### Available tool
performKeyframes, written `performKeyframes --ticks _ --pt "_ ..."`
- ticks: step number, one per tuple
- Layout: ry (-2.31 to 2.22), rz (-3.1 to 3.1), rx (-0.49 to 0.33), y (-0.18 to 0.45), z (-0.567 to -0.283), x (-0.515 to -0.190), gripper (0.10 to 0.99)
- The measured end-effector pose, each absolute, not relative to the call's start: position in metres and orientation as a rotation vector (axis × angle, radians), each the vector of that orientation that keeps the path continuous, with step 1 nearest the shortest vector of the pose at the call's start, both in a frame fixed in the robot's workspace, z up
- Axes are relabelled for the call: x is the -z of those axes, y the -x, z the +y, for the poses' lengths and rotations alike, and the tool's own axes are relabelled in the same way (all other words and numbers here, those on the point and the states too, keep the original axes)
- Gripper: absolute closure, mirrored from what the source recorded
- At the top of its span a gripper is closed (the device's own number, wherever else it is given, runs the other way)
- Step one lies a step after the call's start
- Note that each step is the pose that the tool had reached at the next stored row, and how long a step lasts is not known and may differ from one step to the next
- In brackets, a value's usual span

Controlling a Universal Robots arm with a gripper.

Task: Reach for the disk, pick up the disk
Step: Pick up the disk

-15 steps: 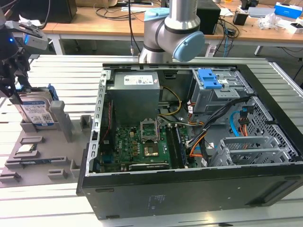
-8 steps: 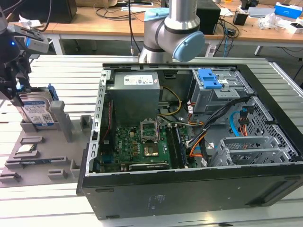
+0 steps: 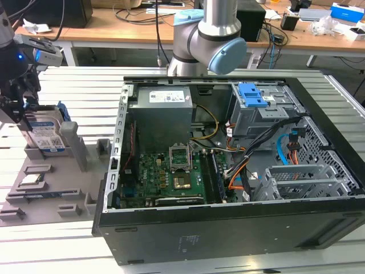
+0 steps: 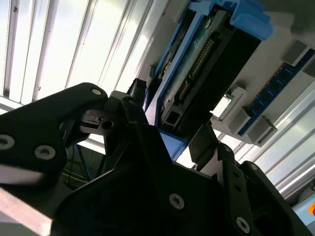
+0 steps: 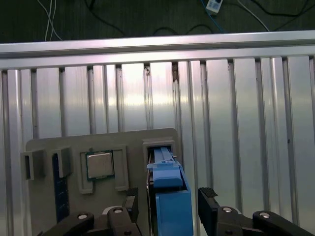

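Note:
The disk (image 3: 47, 135) stands on edge in a slot of the grey holder tray (image 3: 60, 191) at the exterior view's left, its white-and-blue label facing the camera. My gripper (image 3: 24, 114) hangs right over it. In the first wrist view the disk's blue rail (image 5: 170, 182) lies between my two black fingertips (image 5: 130, 200), with a small gap on each side, so the gripper (image 5: 169, 200) is open around the disk without touching it. The second wrist view shows the disk's (image 4: 211, 54) dark connector side just beyond the fingers (image 4: 137, 93).
A square silver chip (image 5: 100, 164) and a blue memory stick (image 5: 60, 191) sit in other slots of the tray (image 5: 74, 141). The open computer case (image 3: 228, 160) stands to the exterior view's right of the tray. The arm's base (image 3: 205, 40) rises behind it on the slatted metal table (image 3: 63, 85).

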State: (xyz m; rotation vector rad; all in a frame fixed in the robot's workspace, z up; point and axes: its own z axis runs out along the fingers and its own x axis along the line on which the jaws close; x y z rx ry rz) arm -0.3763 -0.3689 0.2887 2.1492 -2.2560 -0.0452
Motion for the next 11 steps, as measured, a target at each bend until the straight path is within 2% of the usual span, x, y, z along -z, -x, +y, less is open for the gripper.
performKeyframes --ticks 7,10,11 --pt "-2.151 -2.255 0.045 0.3759 -0.3689 -0.2877 0.486" --pt "-2.151 -2.254 0.045 0.3758 -0.3689 -0.2877 0.69" --pt "-2.151 -2.254 0.045 0.3758 -0.3689 -0.2877 0.722"
